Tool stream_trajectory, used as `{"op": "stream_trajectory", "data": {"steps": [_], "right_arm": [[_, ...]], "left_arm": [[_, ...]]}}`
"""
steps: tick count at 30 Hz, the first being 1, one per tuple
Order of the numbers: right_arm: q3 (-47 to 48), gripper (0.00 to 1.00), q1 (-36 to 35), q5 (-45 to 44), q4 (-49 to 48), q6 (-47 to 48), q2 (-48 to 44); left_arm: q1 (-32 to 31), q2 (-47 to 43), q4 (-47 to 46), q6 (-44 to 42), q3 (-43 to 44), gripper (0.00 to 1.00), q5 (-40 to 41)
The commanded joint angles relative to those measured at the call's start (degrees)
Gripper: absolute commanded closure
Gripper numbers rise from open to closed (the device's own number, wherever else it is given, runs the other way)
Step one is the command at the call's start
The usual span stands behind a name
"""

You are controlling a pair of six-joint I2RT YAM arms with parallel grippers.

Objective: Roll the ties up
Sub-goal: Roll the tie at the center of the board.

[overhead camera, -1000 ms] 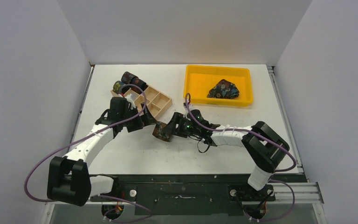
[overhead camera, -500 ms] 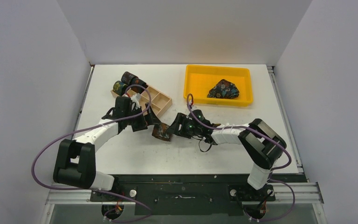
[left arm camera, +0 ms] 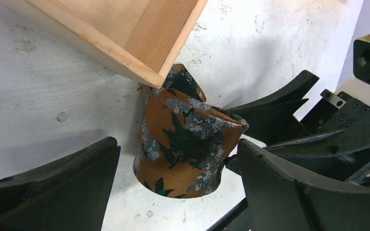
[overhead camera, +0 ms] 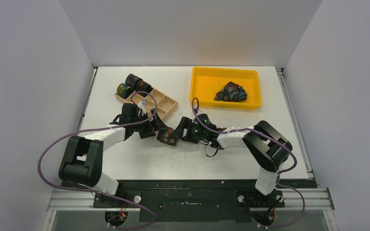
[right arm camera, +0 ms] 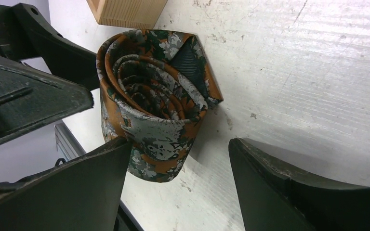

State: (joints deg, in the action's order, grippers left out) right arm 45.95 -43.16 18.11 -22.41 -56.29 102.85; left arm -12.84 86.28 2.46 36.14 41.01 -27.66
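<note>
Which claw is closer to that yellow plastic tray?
Right. The right gripper sits in front and left of the yellow plastic tray, beside the rolled rust floral tie; the left gripper is beyond that tie, farther left.

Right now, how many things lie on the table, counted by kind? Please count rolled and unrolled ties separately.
Wooden box: 1
Yellow tray: 1
Rolled ties: 4, three at the box's far end, one outside by its near corner
Unrolled tie: 1, bunched in the tray
Total: 7
</note>
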Motion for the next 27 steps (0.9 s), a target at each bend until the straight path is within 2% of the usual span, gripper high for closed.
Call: {"op": "stream_trajectory", "data": {"steps": [1,4,13,21,27], "right_arm": [[1.19,0.24,-0.17,-0.12,-2.76,0.26,1.96],[0.97,0.26,0.17,0.0,-3.0,0.29,2.9],[-0.82,0.43,2.44,2.72,-4.99,1.57,5.35],[-1.49,0.44,3.45,3.51,-4.08,3.06,6.61],[-0.61,0.44,4.16,3.51,-2.03,4.68,8.07]], "left_arm": [[-1.25,1.14,-7.18,2.58,-0.95,0.1,-0.35],[-1.74,1.73,-8.98,3.41,-2.05,0.12,-0.98],[-2.01,2.05,-10.53,4.19,-2.78,0.14,-2.6],[-1.62,1.76,-5.51,0.97,-0.58,0.14,-2.64],[-1.41,3.24,4.56,-4.61,4.16,0.13,-1.49]]}}
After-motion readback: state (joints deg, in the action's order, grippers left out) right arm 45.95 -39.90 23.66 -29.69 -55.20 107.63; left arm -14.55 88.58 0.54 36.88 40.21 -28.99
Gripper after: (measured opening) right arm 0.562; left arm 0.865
